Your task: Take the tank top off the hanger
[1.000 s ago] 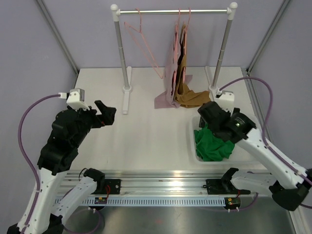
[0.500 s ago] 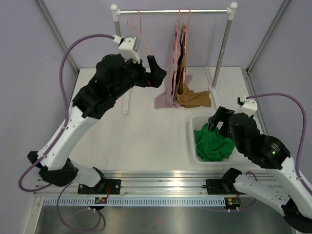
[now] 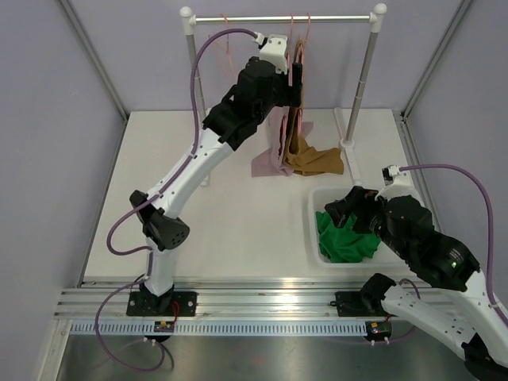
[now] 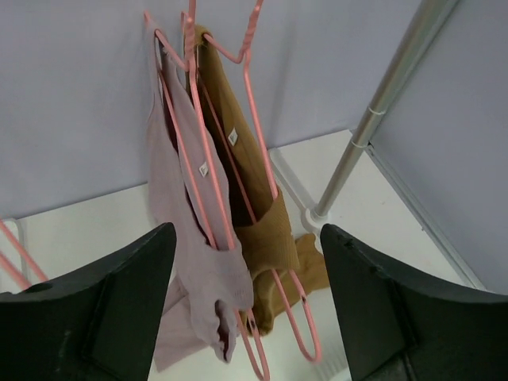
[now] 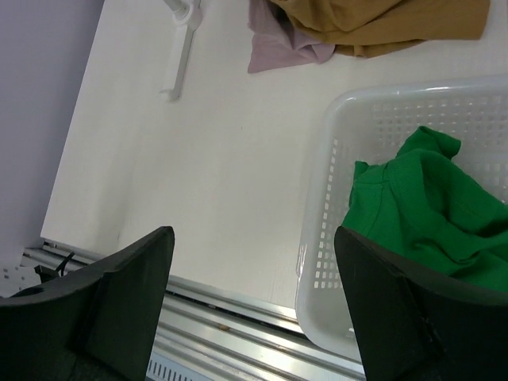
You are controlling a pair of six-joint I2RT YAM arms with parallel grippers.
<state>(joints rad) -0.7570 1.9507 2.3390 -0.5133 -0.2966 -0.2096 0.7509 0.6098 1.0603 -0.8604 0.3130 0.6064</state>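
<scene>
On the rail (image 3: 282,17): mauve tank top (image 4: 184,254) is hung on a pink hanger (image 4: 193,171), just beside a brown top (image 4: 262,214)
Left gripper (image 4: 246,238): held up at the tank top, jaws kept wide apart, nothing gripped
Right gripper (image 5: 252,238): jaws held apart over the white basket (image 5: 317,238), green cloth (image 5: 429,198) seen inside

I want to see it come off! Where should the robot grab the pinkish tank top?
Probably the pinkish tank top's shoulder strap, high up where it loops over the pink hanger, coming from the free side away from the mustard top. The strap is thin and is what holds it on; the left gripper is open, facing it.
</scene>
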